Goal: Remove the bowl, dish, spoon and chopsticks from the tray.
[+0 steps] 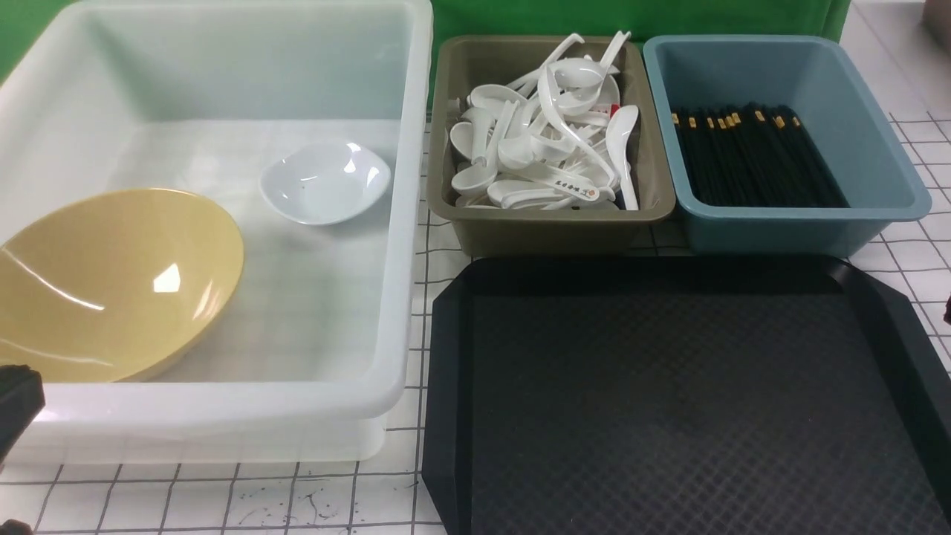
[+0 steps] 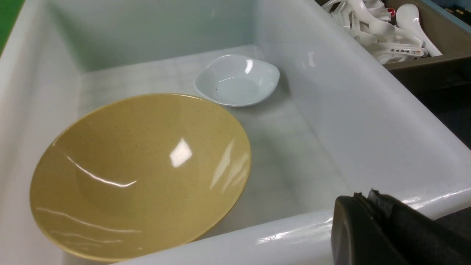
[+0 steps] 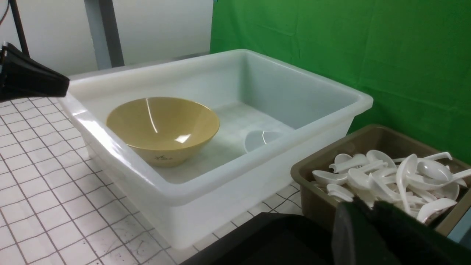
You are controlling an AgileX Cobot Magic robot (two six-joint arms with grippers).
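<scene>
White gridded tabletop, green backdrop. Tray (image 1: 683, 394) bare; bowl (image 1: 111, 282) and dish (image 1: 325, 182) lie in the white tub (image 1: 412, 223). Spoon and chopsticks apparently binned. Left gripper (image 2: 371, 228) closed, empty; right gripper (image 3: 368, 235) width unclear. Task looks finished; next: retract.

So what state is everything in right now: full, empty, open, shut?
tray: bare.
bowl: empty, tilted in the white tub.
dish: upright, empty, same tub.
olive bin: heaped with white spoons.
blue bin: holds a row of black chopsticks.
left claw: shut, holding nothing.
</scene>
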